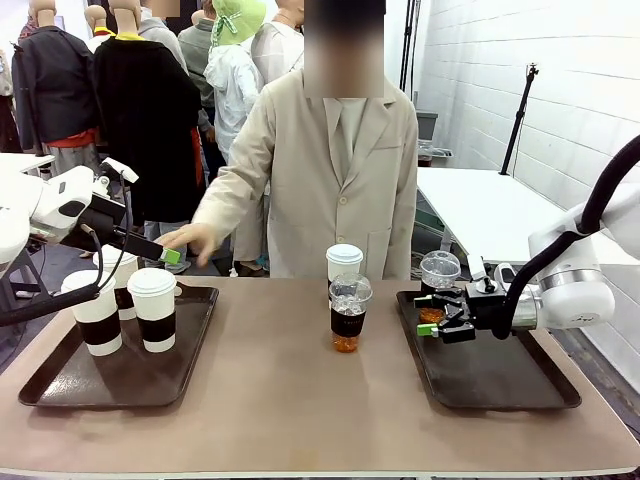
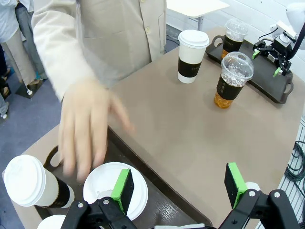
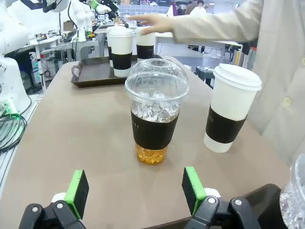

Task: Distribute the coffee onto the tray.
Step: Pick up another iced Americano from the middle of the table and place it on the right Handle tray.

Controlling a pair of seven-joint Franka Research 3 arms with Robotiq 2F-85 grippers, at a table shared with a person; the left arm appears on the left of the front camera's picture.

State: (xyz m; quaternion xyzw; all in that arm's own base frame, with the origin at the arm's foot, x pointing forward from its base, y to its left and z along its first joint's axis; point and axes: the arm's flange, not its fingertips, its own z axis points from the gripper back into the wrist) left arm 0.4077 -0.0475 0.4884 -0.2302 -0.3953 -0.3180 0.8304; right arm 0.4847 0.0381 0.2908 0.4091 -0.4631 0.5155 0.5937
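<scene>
Amber iced coffee (image 3: 156, 112) stands ahead of right claw (image 3: 136, 191)

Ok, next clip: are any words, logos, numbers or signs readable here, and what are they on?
Nothing is clear enough to quote.
Iced coffee cup in the middle of the table: tiny pale print on its dark sleeve, too small to read.
White paper cup beside it: faint mark on its dark sleeve, too blurred to read.
</scene>
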